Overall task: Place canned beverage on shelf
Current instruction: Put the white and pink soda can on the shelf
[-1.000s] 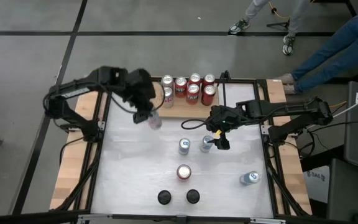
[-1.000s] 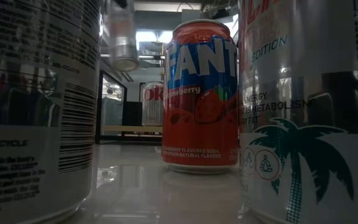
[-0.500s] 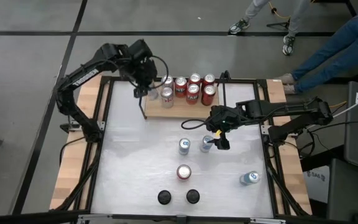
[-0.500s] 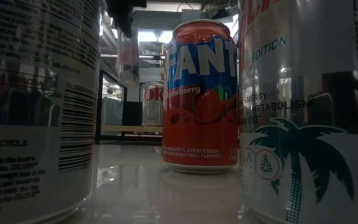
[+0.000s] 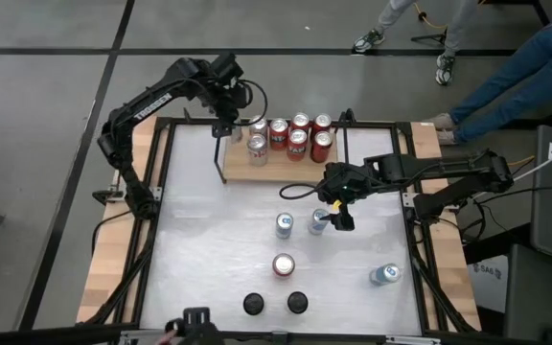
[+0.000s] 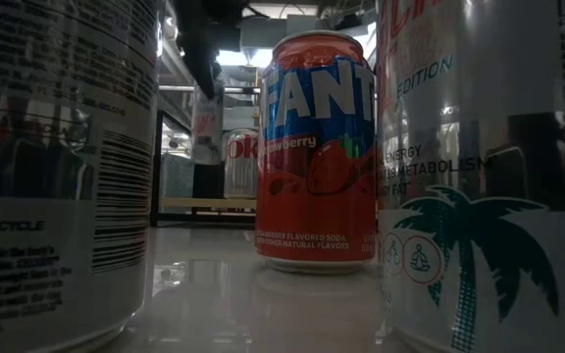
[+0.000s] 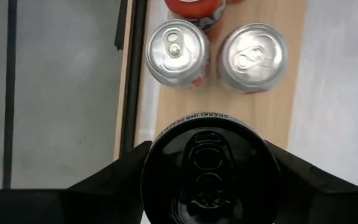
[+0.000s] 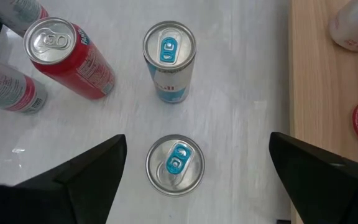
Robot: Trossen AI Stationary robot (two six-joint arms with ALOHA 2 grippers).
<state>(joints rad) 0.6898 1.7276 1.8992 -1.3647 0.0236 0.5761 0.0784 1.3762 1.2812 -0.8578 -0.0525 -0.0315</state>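
Left end effector [image 7: 210, 186] | grips can [image 7: 211, 167] | above shelf [image 7: 278, 112] end

"FANTA Strawberry" on red can [image 6: 317, 147]; "RECYCLE" on nearest can [image 6: 57, 167].

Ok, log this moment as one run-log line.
left gripper: holding black-topped can above shelf end | right gripper: open over slim silver can | placement: pending

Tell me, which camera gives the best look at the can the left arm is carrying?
The left wrist view: the held can fills it, top and tab plain, gripped above the shelf. The high view shows only a sliver under the left gripper; the low view a dim far shape; the right wrist view nothing.
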